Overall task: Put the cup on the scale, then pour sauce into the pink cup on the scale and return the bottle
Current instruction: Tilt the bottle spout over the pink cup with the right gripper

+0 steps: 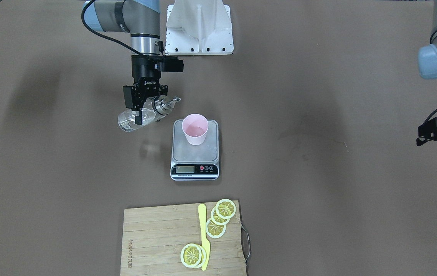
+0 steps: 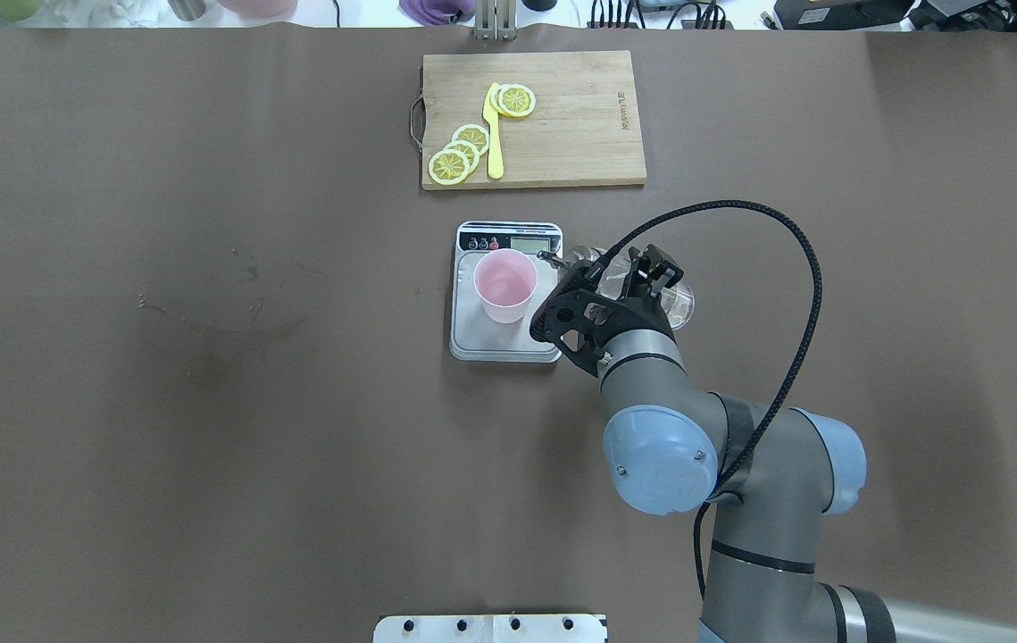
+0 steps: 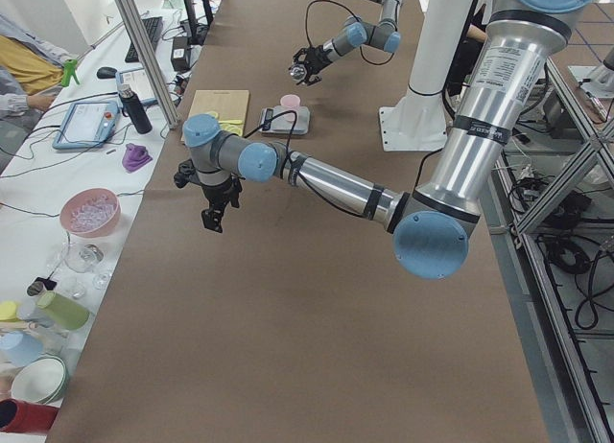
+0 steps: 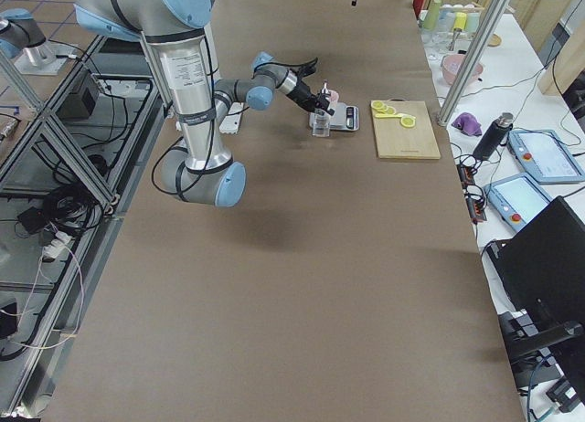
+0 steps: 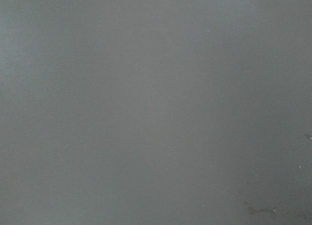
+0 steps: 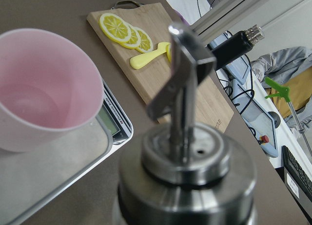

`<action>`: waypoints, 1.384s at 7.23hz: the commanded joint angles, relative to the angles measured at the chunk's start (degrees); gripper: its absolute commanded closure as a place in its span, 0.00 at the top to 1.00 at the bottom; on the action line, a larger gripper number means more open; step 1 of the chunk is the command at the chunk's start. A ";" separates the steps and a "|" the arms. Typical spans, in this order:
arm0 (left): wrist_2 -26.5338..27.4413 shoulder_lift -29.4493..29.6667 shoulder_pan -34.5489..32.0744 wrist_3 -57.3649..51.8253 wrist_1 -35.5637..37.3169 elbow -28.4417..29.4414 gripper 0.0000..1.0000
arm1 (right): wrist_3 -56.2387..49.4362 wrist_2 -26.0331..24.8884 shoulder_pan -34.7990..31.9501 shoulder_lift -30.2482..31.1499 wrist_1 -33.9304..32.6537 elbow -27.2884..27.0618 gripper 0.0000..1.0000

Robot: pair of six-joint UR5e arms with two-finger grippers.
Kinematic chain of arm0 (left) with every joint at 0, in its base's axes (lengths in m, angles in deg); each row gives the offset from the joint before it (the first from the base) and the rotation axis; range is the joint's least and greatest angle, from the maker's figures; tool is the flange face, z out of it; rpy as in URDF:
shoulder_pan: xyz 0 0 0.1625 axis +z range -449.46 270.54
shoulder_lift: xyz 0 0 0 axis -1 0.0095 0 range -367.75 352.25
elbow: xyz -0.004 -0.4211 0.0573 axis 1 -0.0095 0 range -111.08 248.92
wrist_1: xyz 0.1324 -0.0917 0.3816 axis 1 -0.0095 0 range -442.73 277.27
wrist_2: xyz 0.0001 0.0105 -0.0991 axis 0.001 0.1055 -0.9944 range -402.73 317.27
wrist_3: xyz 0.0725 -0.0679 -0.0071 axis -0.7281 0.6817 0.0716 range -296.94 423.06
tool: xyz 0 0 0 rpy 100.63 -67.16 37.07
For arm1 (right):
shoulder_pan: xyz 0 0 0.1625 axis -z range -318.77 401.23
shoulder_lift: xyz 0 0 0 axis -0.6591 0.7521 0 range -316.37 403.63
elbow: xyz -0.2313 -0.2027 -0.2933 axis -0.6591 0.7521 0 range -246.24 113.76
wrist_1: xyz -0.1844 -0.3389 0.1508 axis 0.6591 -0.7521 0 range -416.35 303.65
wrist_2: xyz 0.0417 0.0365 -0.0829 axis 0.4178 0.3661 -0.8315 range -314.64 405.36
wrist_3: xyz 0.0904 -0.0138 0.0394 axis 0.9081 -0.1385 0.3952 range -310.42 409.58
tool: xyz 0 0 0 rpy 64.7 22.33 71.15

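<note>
At table centre: scale (image 2: 508, 344), display strip at 12 o'clock in the overhead view, facing the cutting board (image 2: 579, 116). Cup (image 2: 504, 284) is upright about mid-platform, inside the platform edges. Can't tell if there's any liquid in it. Right gripper (image 1: 137, 113) is clamped across the bottle (image 1: 126, 120) at mid-body and holds it off the table, tipped close to horizontal. Glass base points away from the scale, metal cap and spout (image 1: 175, 100) point toward the cup. In the overhead view the bottle is at 3 o'clock of the cup. The spout tip is just beside the rim and not over the mouth. Sauce (image 1: 124, 123) shows as clear liquid through the glass near the base. The right wrist view looks along the cap, with the cup at 9 o'clock and the board beyond it. The board holds lemon slices (image 2: 459, 154) and a yellow knife (image 2: 495, 134) lying between them. Left gripper (image 1: 433, 132) is well apart from the scale, out at 9 o'clock near the table end in the overhead view. It holds nothing I can see, and its fingers are spread wide. The left wrist view shows only bare brown table.
</note>
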 commanded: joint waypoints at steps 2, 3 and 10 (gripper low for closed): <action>-0.23 -5.37 -3.29 -7.87 0.03 0.24 0.97 | -1.29 4.48 -0.27 -3.46 -11.92 0.02 0.00; -0.40 -5.82 -4.25 -8.06 -0.05 0.33 0.97 | -3.03 6.75 -1.22 -5.03 -13.95 0.02 0.00; -4.27 -8.99 -8.66 -12.46 -0.32 -0.11 0.97 | -15.77 13.63 -4.22 -13.39 -31.19 2.30 0.00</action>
